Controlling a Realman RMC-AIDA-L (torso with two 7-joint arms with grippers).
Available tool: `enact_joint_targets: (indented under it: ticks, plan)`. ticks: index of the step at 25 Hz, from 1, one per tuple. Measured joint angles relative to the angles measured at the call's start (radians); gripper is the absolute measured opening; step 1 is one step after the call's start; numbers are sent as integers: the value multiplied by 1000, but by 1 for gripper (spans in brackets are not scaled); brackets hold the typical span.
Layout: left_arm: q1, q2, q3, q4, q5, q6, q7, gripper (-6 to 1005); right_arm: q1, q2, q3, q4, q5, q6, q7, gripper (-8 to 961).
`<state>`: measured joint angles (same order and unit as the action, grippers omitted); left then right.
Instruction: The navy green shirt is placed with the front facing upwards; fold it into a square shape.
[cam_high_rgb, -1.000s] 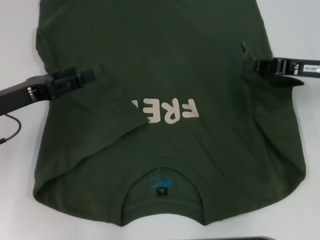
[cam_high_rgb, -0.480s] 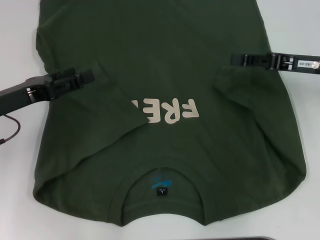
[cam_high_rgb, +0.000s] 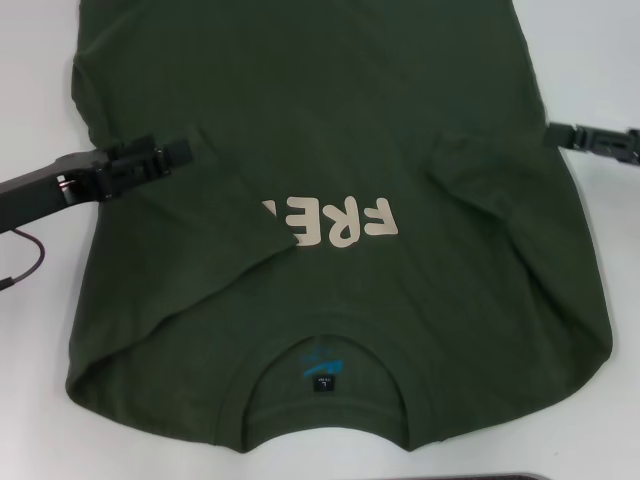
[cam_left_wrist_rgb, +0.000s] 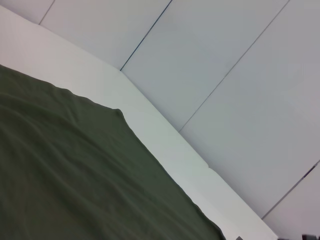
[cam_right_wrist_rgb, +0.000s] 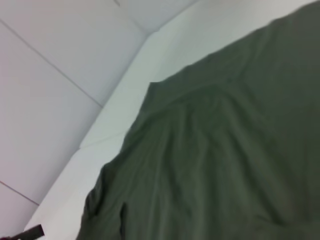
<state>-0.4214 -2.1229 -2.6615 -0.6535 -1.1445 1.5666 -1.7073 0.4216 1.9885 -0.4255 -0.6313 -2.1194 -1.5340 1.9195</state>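
Right gripper (cam_high_rgb: 556, 131) withdrawn off shirt (cam_high_rgb: 330, 150), seemingly empty

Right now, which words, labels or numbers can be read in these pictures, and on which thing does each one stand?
"FRE": cream letters on the chest of the green shirt, upside down in the head view; a folded-in sleeve hides the rest.
Neck label: blue print and small marks, too small to read.
Both wrist views: no text.

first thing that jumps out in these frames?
The navy green shirt fills nearly the whole white table, neck label nearest the robot, its left sleeve folded in over the cream lettering so only "FRE" shows. The left gripper sits over that folded sleeve. The right gripper is just off the shirt's right edge.
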Motion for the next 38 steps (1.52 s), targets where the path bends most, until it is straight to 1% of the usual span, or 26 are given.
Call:
enact_joint_targets:
  ticks: [1,6,9,13,21,30,33,36,38]
  plan:
    - [0,0,0,0,0,1,0,885,-11,-2,1,1,0,-4,-2,746]
    - [-1,-1,0,0,-1,5,0,885,-52,-6,5,1,-5,-14,-4,747]
    - [-1,-1,1,0,-1,6,3,885,-67,-12,0,3,-19,-15,3,747]
    - [-1,-2,5,0,-1,6,4,885,-75,-16,3,10,-46,-11,13,748]
    - [3,-3,8,0,-1,8,4,886,-74,-9,7,11,-73,-4,23,738]
    - [7,-3,5,0,-1,9,6,886,-101,-17,8,12,-74,-4,24,736]
    - [7,-3,7,0,-1,9,8,886,-103,-13,7,12,-74,0,24,735]
    - [7,-3,7,0,-1,9,8,886,-98,4,1,14,-74,13,20,735]
    - [5,-3,7,0,-1,9,8,886,-96,10,0,17,-74,18,17,735]
